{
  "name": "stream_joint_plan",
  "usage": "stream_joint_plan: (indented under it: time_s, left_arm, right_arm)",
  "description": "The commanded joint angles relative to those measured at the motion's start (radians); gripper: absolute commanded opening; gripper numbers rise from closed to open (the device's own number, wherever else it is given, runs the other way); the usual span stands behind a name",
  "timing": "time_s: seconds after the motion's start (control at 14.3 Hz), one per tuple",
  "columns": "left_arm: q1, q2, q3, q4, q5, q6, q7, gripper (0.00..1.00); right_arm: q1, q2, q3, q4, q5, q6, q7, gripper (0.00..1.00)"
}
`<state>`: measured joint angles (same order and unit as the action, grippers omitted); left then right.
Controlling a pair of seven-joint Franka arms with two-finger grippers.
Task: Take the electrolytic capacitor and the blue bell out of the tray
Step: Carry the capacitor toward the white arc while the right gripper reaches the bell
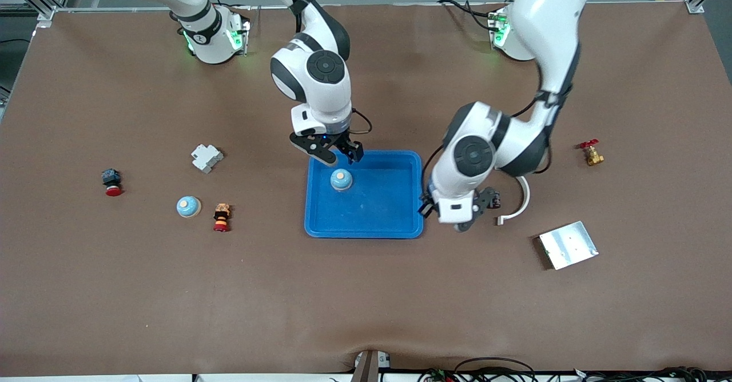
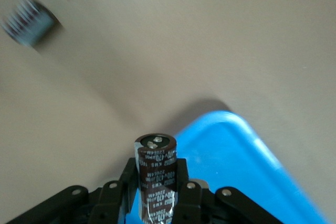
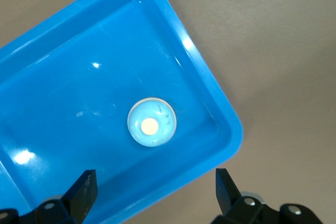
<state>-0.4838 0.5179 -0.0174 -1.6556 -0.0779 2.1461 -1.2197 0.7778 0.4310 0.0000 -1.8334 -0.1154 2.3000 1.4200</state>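
Note:
A light-blue bell [image 1: 341, 180] with a cream-white top sits in the blue tray [image 1: 377, 213], near the tray's corner toward the robots and the right arm's end. My right gripper [image 1: 340, 156] hangs open just above that corner; in the right wrist view the bell [image 3: 151, 122] lies on the tray floor [image 3: 63, 77] ahead of the spread gripper [image 3: 156, 190], which holds nothing. My left gripper [image 1: 490, 200] is shut on a dark-brown capacitor [image 2: 156, 174], just off the tray's side toward the left arm's end. The tray's corner [image 2: 236, 150] shows past the capacitor.
Toward the right arm's end lie a second blue bell [image 1: 188, 206], a white clip part [image 1: 206, 157] and two red push-buttons [image 1: 112, 182] [image 1: 222, 217]. Toward the left arm's end are a white curved piece [image 1: 517, 202], a metal plate [image 1: 568, 245] and a brass valve [image 1: 591, 154].

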Motion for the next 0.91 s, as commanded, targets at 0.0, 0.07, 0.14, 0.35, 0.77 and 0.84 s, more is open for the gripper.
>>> stream_joint_plan:
  time_s: [0.0, 0.07, 0.14, 0.35, 0.77, 0.84]
  left_arm:
    - [0.091, -0.284, -0.009, -0.320, 0.007, 0.009, 0.237, 0.00]
    - [0.121, -0.339, -0.007, -0.372, 0.007, 0.009, 0.315, 0.00]
    - [0.170, -0.387, -0.007, -0.418, 0.007, 0.008, 0.412, 0.00]
    - [0.383, -0.510, -0.007, -0.535, 0.009, 0.000, 0.798, 0.00]
    - [0.675, -0.351, -0.006, -0.446, 0.116, 0.050, 1.238, 0.00]
    - [0.676, -0.290, -0.004, -0.411, 0.141, 0.070, 1.243, 0.00]
  right_arm:
    - [0.002, 0.021, -0.014, 0.006, -0.047, 0.042, 0.046, 1.00]
    - [-0.002, 0.026, -0.017, 0.005, -0.053, 0.053, 0.043, 1.00]
    - [-0.008, 0.046, -0.018, 0.005, -0.067, 0.073, 0.043, 1.00]
    - [-0.015, 0.110, -0.018, 0.008, -0.082, 0.177, 0.072, 1.00]
    - [-0.009, 0.172, -0.018, 0.017, -0.110, 0.203, 0.077, 1.00]
    - [-0.009, 0.187, -0.018, 0.028, -0.110, 0.203, 0.077, 1.00]
